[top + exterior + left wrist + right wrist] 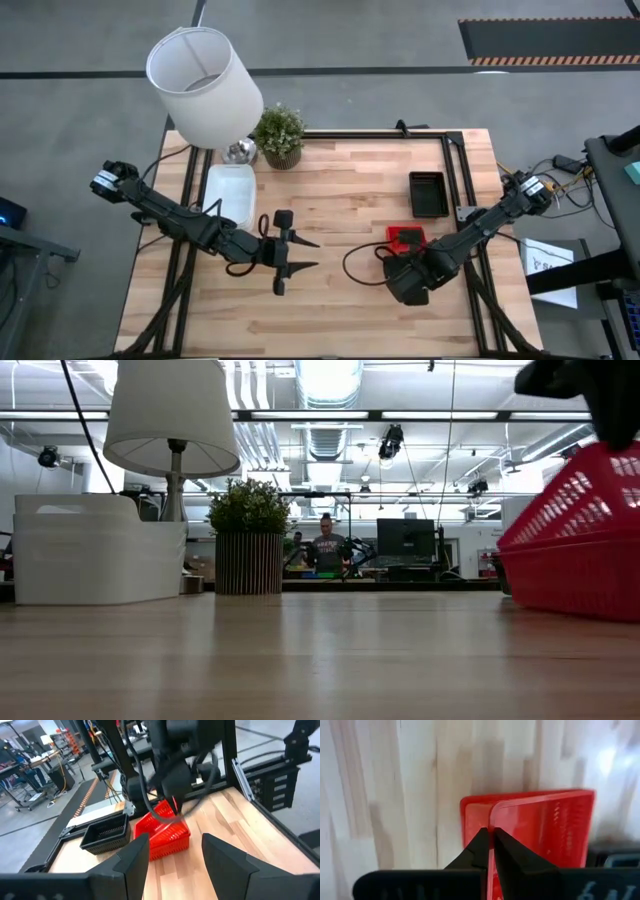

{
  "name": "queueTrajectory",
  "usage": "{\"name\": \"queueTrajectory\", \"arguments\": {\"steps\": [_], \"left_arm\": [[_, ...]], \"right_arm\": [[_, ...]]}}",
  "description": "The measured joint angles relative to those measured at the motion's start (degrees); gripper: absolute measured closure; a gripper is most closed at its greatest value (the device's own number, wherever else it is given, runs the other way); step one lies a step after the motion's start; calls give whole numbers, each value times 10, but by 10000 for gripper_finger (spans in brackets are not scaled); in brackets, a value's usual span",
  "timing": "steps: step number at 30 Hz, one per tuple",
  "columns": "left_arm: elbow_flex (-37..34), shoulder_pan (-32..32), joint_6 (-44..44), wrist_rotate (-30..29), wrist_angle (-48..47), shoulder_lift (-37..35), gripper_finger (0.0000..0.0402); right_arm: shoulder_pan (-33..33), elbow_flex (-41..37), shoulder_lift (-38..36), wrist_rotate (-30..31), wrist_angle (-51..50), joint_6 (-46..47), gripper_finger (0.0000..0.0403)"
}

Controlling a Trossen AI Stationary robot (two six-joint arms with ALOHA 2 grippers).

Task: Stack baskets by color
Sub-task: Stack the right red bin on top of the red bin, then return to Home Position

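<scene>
Right pincer [490, 851] is clamped on the rim of a red basket [547, 827] that sits tilted just beside the black basket [427, 192] on the right half of the tabletop [350, 310]. Left pincer [297, 253] hangs wide and empty over the middle. A white basket [228, 190] stands apart by the lamp. Each colour looks gathered in its own spot; I'd guess this red one is still being seated
</scene>
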Motion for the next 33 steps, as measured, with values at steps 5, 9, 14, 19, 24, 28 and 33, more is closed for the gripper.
{"name": "queueTrajectory", "arguments": {"steps": [5,9,14,19,24,28,33], "left_arm": [[0,0,0,-4,-4,0,235],[0,0,1,-6,-5,0,235],[0,0,2,-7,-7,0,235],[0,0,1,-9,-17,0,235],[-12,-15,24,-3,-102,-3,235],[-104,-50,104,61,-114,-31,250],[-254,-53,121,66,44,-156,320]], "right_arm": [[-4,-25,-10,17,47,6,382],[-15,-50,-10,7,44,22,334],[-17,-48,-22,3,41,23,270],[-16,-33,-62,36,48,19,239],[-5,-80,-131,83,127,-62,255],[-4,-222,-223,78,411,-240,295],[-79,-433,-284,71,833,-509,352]]}}
